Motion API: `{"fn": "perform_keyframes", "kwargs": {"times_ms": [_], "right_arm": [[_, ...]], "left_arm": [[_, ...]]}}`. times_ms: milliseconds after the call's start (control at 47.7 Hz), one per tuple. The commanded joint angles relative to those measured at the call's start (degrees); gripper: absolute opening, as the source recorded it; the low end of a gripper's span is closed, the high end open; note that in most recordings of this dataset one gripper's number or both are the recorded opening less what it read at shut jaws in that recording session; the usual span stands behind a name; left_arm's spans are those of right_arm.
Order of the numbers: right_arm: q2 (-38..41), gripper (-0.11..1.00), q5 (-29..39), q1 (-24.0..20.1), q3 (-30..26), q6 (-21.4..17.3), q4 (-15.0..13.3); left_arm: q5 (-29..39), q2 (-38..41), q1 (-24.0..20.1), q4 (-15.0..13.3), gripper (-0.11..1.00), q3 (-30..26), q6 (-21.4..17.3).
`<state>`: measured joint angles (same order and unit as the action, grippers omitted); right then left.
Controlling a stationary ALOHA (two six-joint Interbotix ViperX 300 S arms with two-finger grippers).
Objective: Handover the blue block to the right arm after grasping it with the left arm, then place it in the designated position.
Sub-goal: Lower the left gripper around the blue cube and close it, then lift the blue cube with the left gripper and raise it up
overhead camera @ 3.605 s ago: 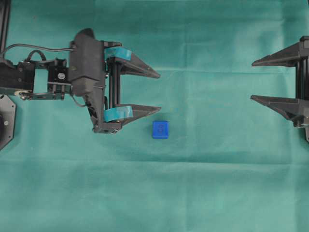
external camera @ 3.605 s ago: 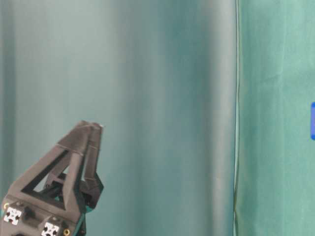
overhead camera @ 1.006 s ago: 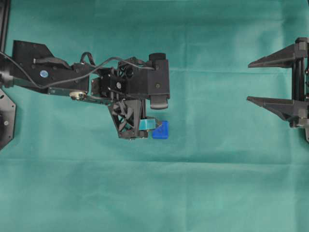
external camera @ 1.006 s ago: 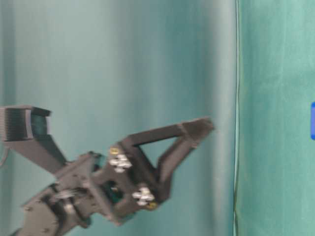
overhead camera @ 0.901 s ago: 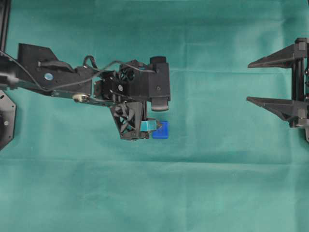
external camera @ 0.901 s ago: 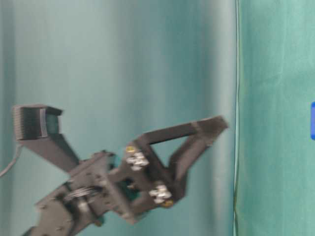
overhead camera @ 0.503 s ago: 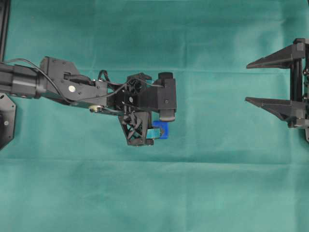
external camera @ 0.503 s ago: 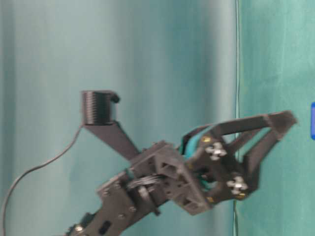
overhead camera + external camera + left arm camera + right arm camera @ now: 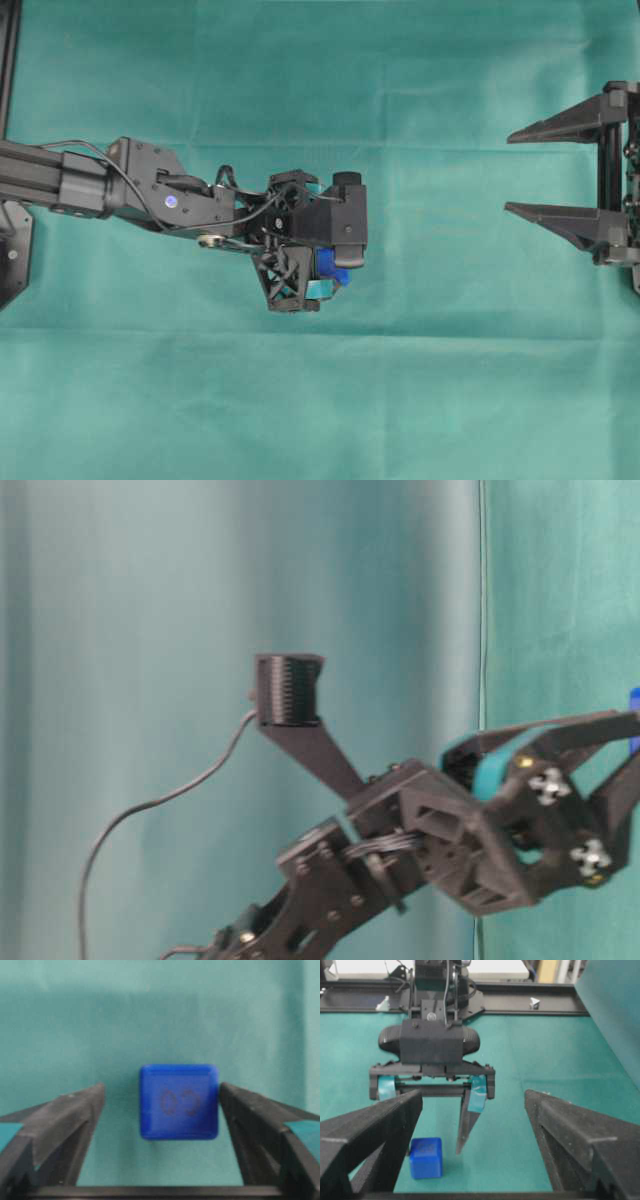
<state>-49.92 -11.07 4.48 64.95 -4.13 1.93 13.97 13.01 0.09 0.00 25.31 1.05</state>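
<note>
The blue block (image 9: 179, 1101) lies on the green cloth, a faint dark mark on its top face. My left gripper (image 9: 161, 1090) points down at a slant and stands open around it. One finger (image 9: 250, 1115) is at the block's side; the other finger (image 9: 75, 1110) is a gap away. From overhead the block (image 9: 331, 268) peeks out under the left gripper (image 9: 327, 262). The right wrist view shows the block (image 9: 426, 1157) beside a teal-taped finger (image 9: 470, 1120). My right gripper (image 9: 507, 172) hangs open and empty at the far right. I cannot make out the designated position.
Green cloth (image 9: 450, 380) covers the whole table. A black rail (image 9: 8, 50) and a base plate (image 9: 12, 262) sit at the left edge. The left arm's cable (image 9: 150, 810) loops behind it. A teal curtain (image 9: 615, 1015) stands at the table's side.
The left arm has reached further right and come down, so its open fingers now straddle the block. Neither the block nor the right gripper has moved.
</note>
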Motion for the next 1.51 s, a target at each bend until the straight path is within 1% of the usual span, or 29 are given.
{"fn": "perform_keyframes", "kwargs": {"times_ms": [0,189,524,650,692,734,859,880,1488], "right_arm": [[0.26,0.95,-0.26,0.09,-0.7,0.09,0.0],[0.35,0.95,-0.26,0.09,-0.7,0.09,0.0],[0.62,0.95,-0.26,0.09,-0.7,0.09,0.0],[0.53,0.95,-0.35,0.09,-0.7,0.09,0.0],[0.62,0.95,-0.26,0.09,-0.7,0.09,0.0],[0.53,0.95,-0.35,0.09,-0.7,0.09,0.0],[0.62,0.95,-0.35,0.09,-0.7,0.09,0.0],[0.53,0.95,-0.35,0.09,-0.7,0.09,0.0],[0.53,0.95,0.0,0.09,-0.7,0.09,-0.09]], "left_arm": [[-1.05,0.35,0.0,0.09,1.0,-0.53,0.0],[-1.85,1.67,0.0,0.09,1.0,-0.35,0.0],[-2.64,1.67,-0.09,0.0,1.0,0.09,0.09],[-2.02,1.76,0.18,0.0,0.98,-0.18,0.97],[-2.02,1.76,0.35,0.09,0.93,-0.18,0.97],[-2.02,1.76,0.62,0.09,0.84,-0.18,0.97],[-2.11,1.76,0.62,0.09,0.5,-0.09,0.97],[-2.11,1.67,0.62,0.09,0.46,-0.18,0.97],[-1.58,0.35,0.79,0.0,0.46,-0.53,1.14]]}}
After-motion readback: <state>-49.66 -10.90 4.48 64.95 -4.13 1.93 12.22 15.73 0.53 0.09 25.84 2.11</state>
